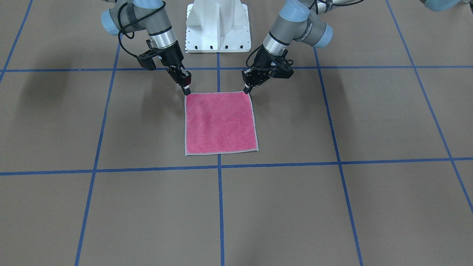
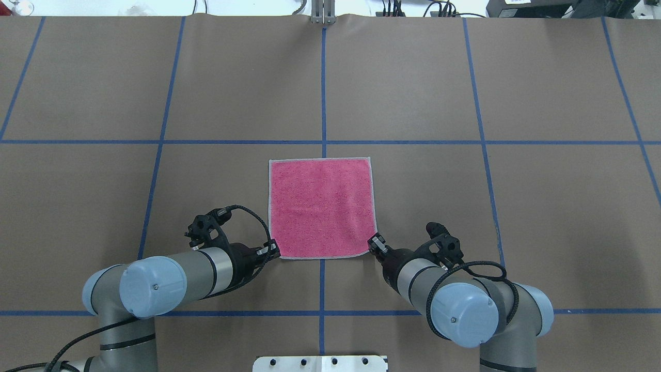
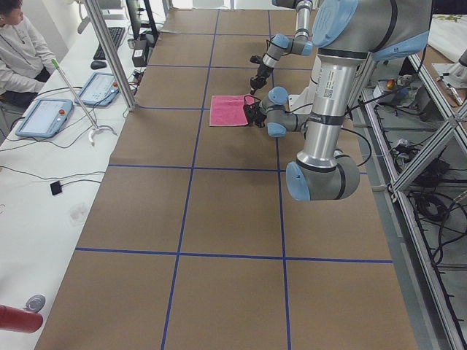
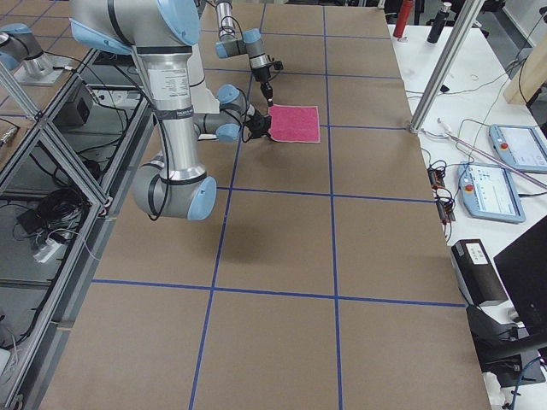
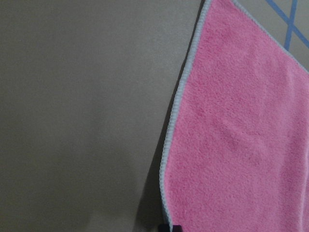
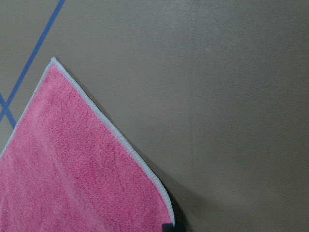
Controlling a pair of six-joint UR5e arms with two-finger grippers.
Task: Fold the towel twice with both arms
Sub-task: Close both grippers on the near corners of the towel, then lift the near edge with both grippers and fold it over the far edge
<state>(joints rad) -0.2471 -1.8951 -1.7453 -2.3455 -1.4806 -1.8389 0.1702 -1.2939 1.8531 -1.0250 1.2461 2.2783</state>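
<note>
The left hand (image 1: 247,89) and right hand (image 1: 187,91) each clamp one near corner of the towel (image 1: 220,123), probably to start the first fold.

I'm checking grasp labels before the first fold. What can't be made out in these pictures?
1) Whether the left tool is shut on the towel corner: too small in the front view, tips hidden behind its own body overhead, cut off by the bottom edge in its wrist view.
2) The same for the right tool.
3) The towel's underside: it lies flat in every view.

pink towel (image 4: 296,124) — flat on table (image 4: 342,256)
</note>
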